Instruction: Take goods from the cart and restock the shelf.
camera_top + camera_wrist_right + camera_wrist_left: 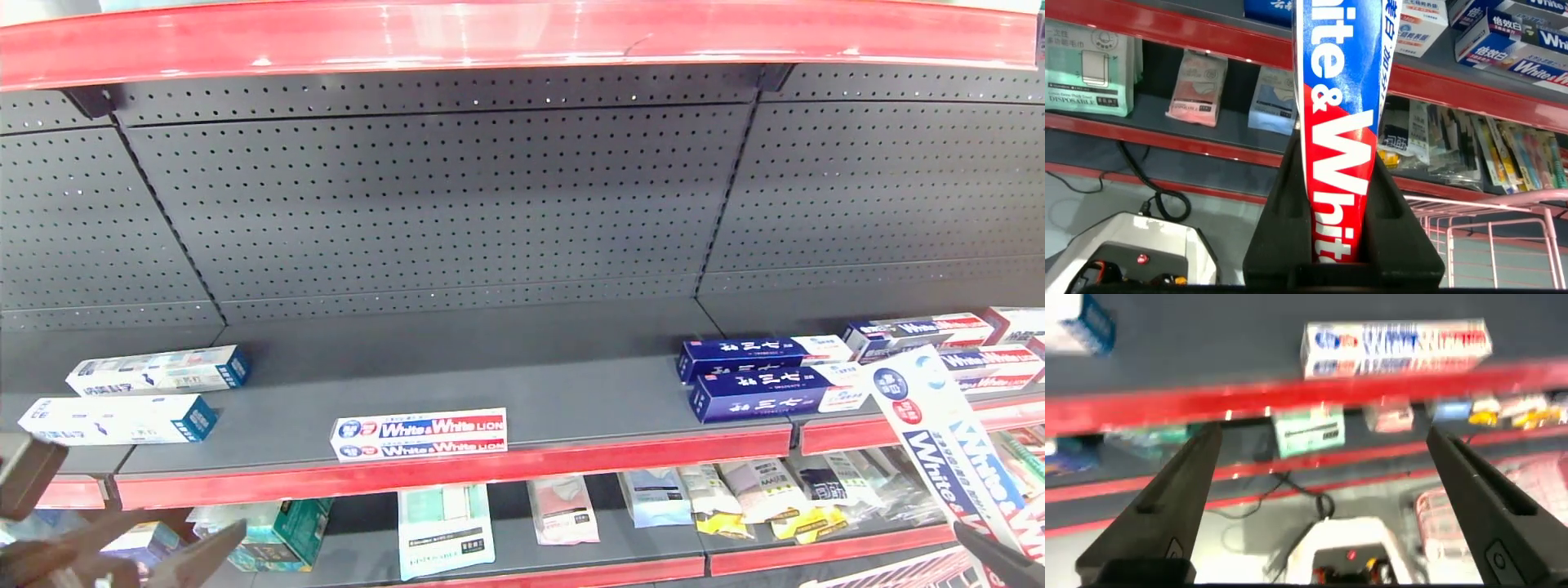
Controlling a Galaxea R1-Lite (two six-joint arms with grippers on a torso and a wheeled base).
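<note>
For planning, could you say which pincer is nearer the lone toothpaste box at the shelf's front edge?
Left. The left pincer sits below-left of the toothpaste box; the right pincer, holding another box, is far right.

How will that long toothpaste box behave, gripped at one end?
The box looks stiff: it stands straight out of the right fingers without sagging. Probably light cardboard, so hard squeezing could dent it. Flat sides suggest it won't roll on the shelf.
</note>
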